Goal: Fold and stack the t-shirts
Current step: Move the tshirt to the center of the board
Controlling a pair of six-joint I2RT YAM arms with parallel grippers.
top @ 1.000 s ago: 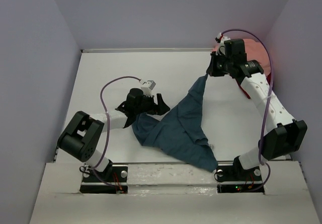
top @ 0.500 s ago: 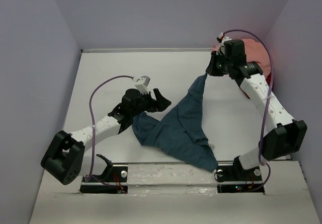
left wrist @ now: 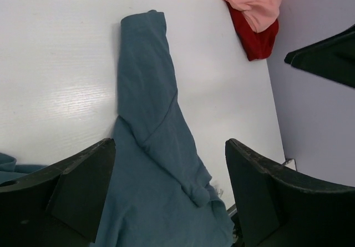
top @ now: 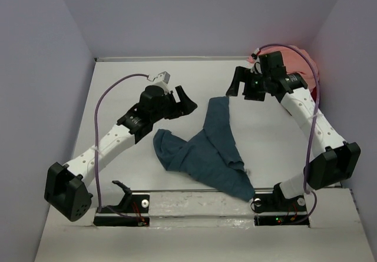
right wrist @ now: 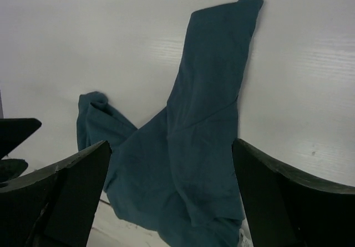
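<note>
A dark teal-blue t-shirt [top: 206,150] lies crumpled and unfolded on the white table, one long strip reaching toward the far side. It also shows in the left wrist view [left wrist: 150,136] and the right wrist view [right wrist: 194,136]. My right gripper [top: 240,88] hangs open above and just right of the strip's far end, holding nothing [right wrist: 171,144]. My left gripper [top: 184,100] is open and empty, above the table left of the strip [left wrist: 169,147]. A salmon pink t-shirt [top: 297,59] lies bunched over a red t-shirt [top: 316,86] in the far right corner [left wrist: 252,0].
Grey-lilac walls [top: 47,68] close in the table on the left, back and right. The arm bases sit on a rail [top: 200,206] at the near edge. A purple cable [top: 109,97] loops above the left arm.
My right gripper opened and let go of the teal shirt's far end, which dropped flat onto the table. The left arm rose up and away from the shirt's left bunch.
</note>
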